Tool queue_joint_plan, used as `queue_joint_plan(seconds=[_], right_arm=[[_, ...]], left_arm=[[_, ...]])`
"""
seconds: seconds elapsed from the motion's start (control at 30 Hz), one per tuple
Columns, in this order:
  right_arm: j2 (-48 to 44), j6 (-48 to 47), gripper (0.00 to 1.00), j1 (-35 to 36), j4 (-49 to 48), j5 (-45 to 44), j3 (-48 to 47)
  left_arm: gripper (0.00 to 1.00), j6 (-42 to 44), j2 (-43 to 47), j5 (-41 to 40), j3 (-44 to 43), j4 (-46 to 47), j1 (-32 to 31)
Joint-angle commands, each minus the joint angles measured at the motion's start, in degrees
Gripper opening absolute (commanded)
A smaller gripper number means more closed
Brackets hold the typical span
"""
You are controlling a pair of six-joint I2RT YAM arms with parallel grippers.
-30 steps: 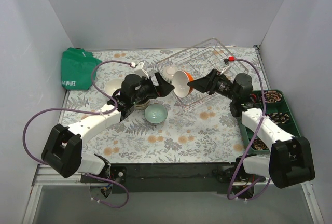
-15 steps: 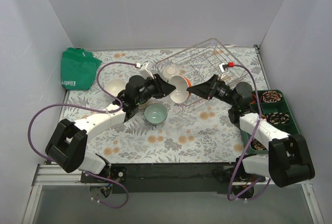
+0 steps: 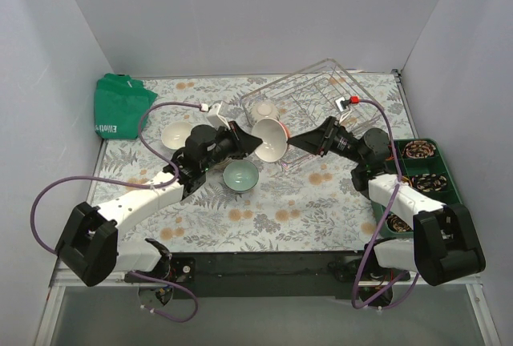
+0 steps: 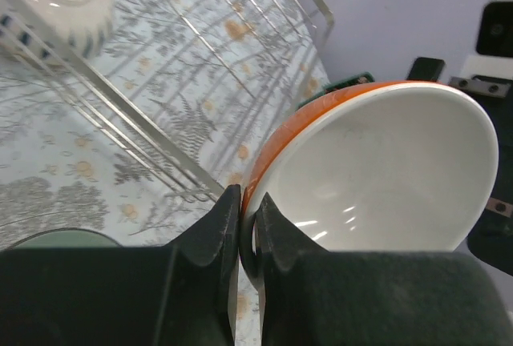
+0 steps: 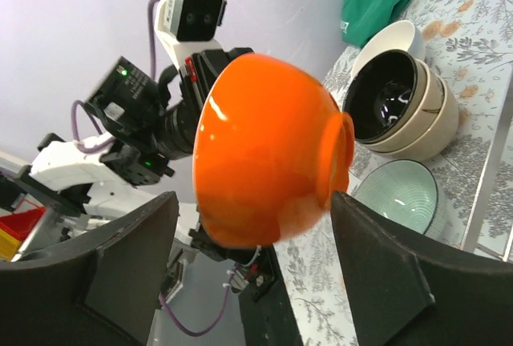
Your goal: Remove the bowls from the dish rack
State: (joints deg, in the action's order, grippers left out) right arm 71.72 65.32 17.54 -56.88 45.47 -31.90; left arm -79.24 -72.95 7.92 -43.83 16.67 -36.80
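Note:
The orange bowl point(image 3: 271, 139), white inside, hangs on its side in the air just in front of the wire dish rack point(image 3: 321, 94). My left gripper point(image 3: 250, 142) is shut on its rim; in the left wrist view the two fingers point(image 4: 226, 226) pinch the bowl's point(image 4: 377, 170) edge. My right gripper point(image 3: 295, 142) stands open around the bowl's point(image 5: 264, 146) base, its fingers point(image 5: 128, 266) apart from the orange wall on one side. A ribbed white bowl point(image 3: 264, 111) sits in the rack. On the table are a mint bowl point(image 3: 240, 175), a white bowl point(image 3: 176, 132) and a stack topped by a black-lined bowl point(image 5: 389, 102).
A green cloth bag point(image 3: 120, 106) lies at the back left. A dark green compartment tray point(image 3: 443, 171) of small items sits at the right edge, beside my right arm. Grey walls close in the table on three sides.
The orange bowl hardly moved from the rack's front corner. My left gripper closed on its rim. My right gripper's jaws widened around the bowl.

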Motion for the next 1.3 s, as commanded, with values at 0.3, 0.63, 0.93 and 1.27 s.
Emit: queue_joint_plan(seconds=[0.3,0.63,0.93,1.27], right_arm=[[-3.08,-23.63,0.96,-0.49,23.09,-1.96,-1.32],[-6.95,-41.93,0.97,-0.4,45.18,-14.44,-7.56],[-9.14,-47.82,0.97,0.39,50.11,-19.19,-8.26],[-9.67,-51.08,0.97,2.32,51.61,-21.92,-8.71]], left_arm=[[0.0,1.73,16.85,-25.31,-0.55,-33.7,2.87],[0.0,-10.21,20.13,-34.55,0.24,-56.12,13.14],[0.0,-13.84,16.26,-35.53,3.14,-60.09,19.47],[0.01,-12.78,14.15,-28.58,11.13,-49.73,24.84]])
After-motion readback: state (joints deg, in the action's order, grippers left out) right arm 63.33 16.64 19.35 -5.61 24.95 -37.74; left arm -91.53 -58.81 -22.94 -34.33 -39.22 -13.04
